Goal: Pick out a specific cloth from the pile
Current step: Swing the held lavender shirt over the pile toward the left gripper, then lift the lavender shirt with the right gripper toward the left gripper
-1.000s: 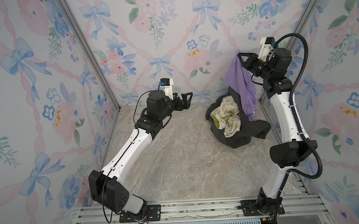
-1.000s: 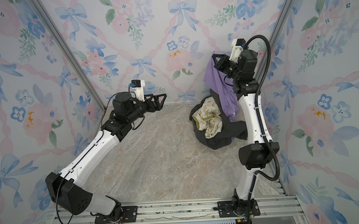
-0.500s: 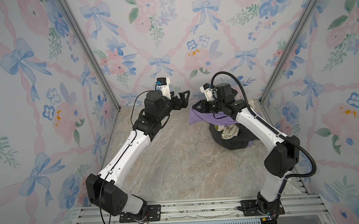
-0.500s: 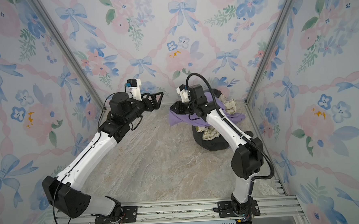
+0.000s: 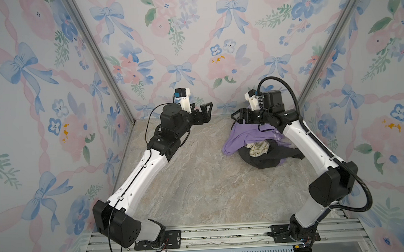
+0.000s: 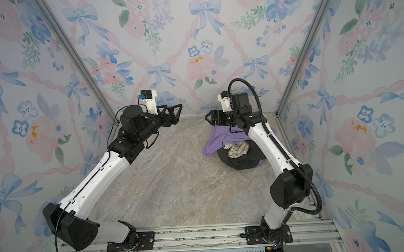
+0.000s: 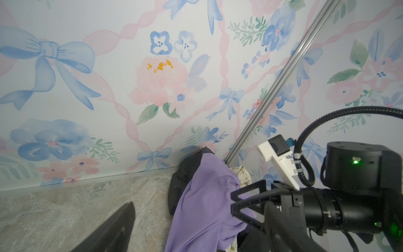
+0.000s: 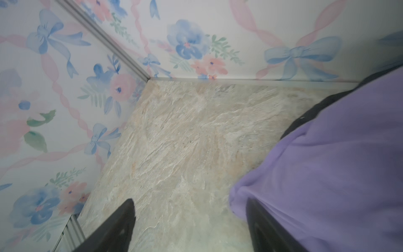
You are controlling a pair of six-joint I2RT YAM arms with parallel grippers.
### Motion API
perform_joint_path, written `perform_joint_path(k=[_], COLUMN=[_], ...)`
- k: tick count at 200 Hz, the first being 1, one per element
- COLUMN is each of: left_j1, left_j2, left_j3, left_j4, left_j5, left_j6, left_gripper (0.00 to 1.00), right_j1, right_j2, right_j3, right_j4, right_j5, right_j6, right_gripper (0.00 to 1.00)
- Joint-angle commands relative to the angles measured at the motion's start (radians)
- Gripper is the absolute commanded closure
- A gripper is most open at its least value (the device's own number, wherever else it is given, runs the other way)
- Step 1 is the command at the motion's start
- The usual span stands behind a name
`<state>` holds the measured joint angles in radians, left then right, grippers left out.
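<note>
Lavender cloth (image 5: 240, 137) is what we look for first, and we find it draped over the far and left part of the pile (image 5: 266, 155), one fold spilling off onto the marbled table (image 5: 199, 179) on the pile's left side. In both top views we see the pile's cream printed garment (image 6: 238, 150) showing through beside the cloth, and the black-grey garment (image 5: 264, 161) spreading under both toward the near side. We see the pile in the far right corner of the table, close to the flowered back wall (image 5: 192, 48).

We find the right gripper (image 5: 237, 117) hovering well above the cloth's far edge, pointing away from the pile toward the other arm. Its jaws stand apart and hold nothing; in the right wrist view one finger (image 8: 268, 227) overlaps the purple fabric while bare table shows between the two.

We see the left gripper (image 5: 206, 108) well apart from the pile, raised above the table and aimed toward it. Its jaws are spread wide and empty. From the left wrist view we look across at the cloth (image 7: 202, 205) and the right gripper (image 7: 248, 205) in front of it
</note>
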<state>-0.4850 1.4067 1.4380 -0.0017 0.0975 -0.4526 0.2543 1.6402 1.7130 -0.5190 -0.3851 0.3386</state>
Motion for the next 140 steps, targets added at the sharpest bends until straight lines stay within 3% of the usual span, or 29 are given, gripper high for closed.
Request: perform_joint_path(k=[1, 37, 75, 108, 140], left_j1=[-0.035, -0.066, -0.075, -0.084, -0.088], left_j2=[0.047, 0.092, 0.122, 0.137, 0.124], left_j3=[0.029, 0.054, 0.078, 0.094, 0.080], left_j4=[0.005, 0.005, 0.004, 0.005, 0.004], left_j5=[0.031, 0.056, 0.071, 0.083, 0.085], left_j6=[0.060, 0.086, 0.110, 0.130, 0.136], left_gripper=[0.07, 0.06, 0.05, 0.04, 0.03], right_j1=[-0.104, -0.242, -0.283, -0.294, -0.302], right_j2=[-0.096, -0.153, -0.129, -0.059, 0.008], right_j3=[-0.085, -0.187, -0.241, -0.269, -0.289], right_j4=[0.061, 0.004, 0.012, 0.024, 0.110], right_j5=[0.115, 0.259, 0.249, 0.239, 0.203], right_j6=[0.111, 0.262, 0.433, 0.545, 0.650], right_gripper=[0.17, 0.17, 0.19, 0.31, 0.37])
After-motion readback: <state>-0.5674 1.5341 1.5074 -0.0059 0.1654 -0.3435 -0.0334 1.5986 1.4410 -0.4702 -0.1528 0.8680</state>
